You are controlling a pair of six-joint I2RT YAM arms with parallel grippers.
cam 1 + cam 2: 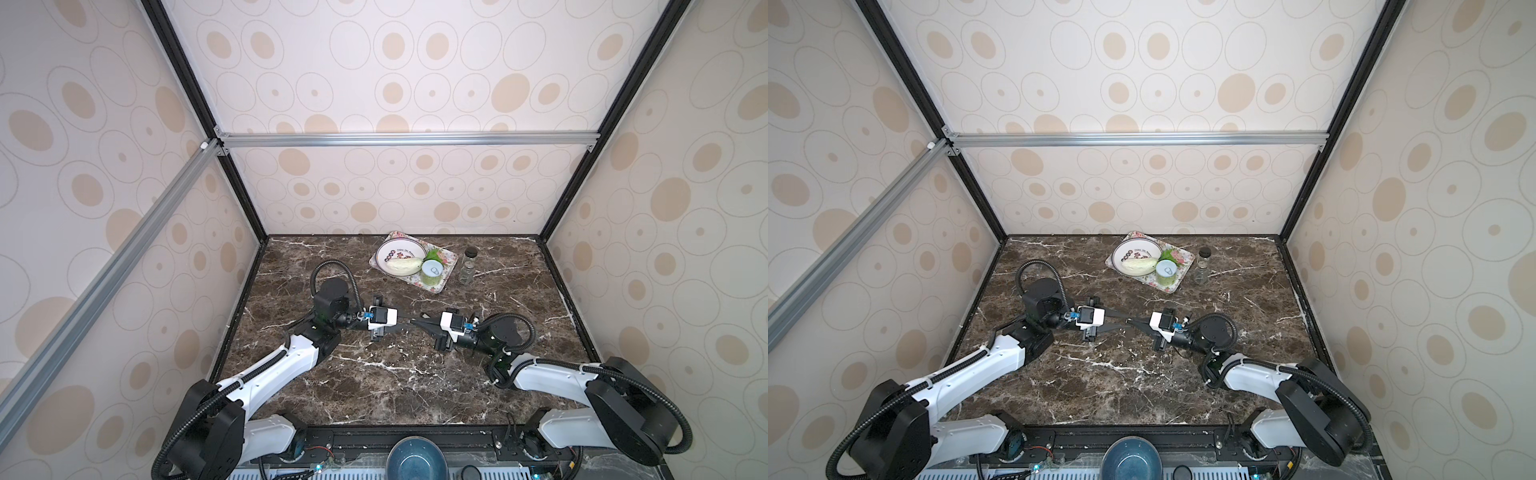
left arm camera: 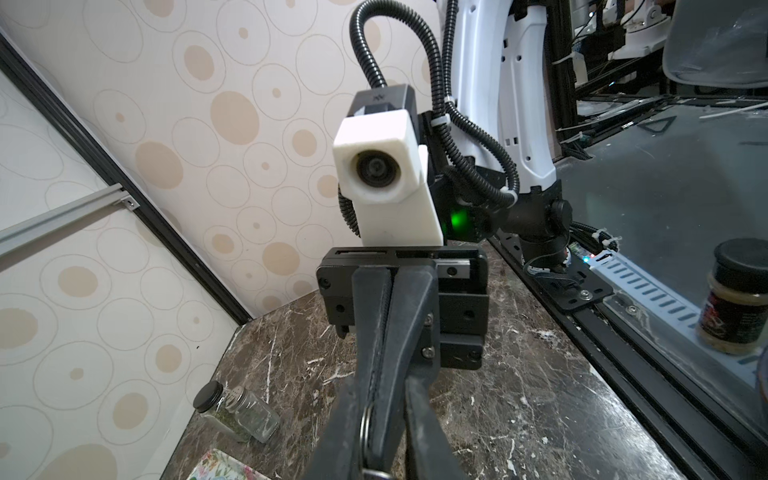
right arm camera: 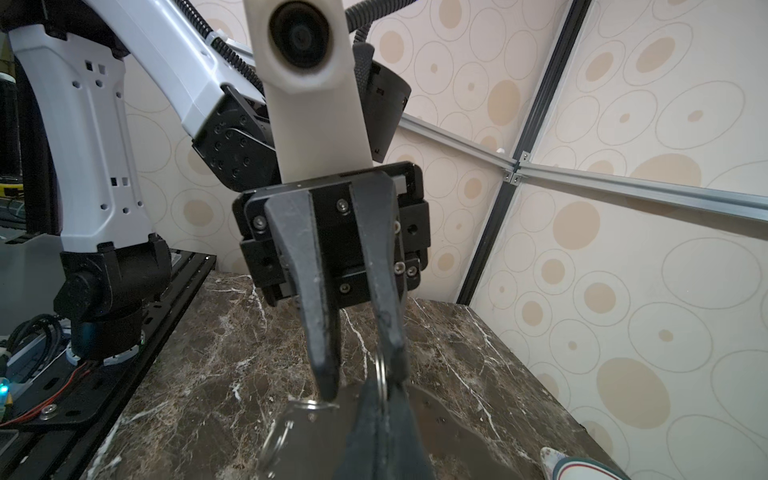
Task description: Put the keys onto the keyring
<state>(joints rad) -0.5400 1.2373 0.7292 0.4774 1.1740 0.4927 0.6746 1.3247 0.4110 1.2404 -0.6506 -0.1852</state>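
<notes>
2 black parallel grippers are meeting fingertip to fingertip over the middle of the dark brown marble-patterned tabletop (image 1: 374,395), each arm reaching in from its own side in both top views. The right gripper (image 2: 372,440) is pressing its fingers tight together, pinching a thin round wire split ring (image 3: 376,374) at the very tips; the same ring is showing edge-on in the left wrist view. The left gripper (image 3: 359,380) is holding its fingers apart, straddling the right gripper's closed tips. 1 of its fingers (image 3: 390,332) is touching the split ring, while the other is standing clear on the far side of the gap.

The flat grey metal keyring (image 3: 432,432), with small holes along its rim, is hanging directly under the meeting fingertips. It appears to be hanging in the air above the tabletop, though the right wrist view shows only part of it. 2 more small wire rings (image 3: 307,404) are hanging at its edge, just below the left gripper's free fingertip.

Toward the back of the table, a floral rectangular tray (image 1: 440,291) is carrying dishes, and a clear glass spice jar with a black lid (image 1: 467,268) is standing just beside it, well apart from both grippers.
</notes>
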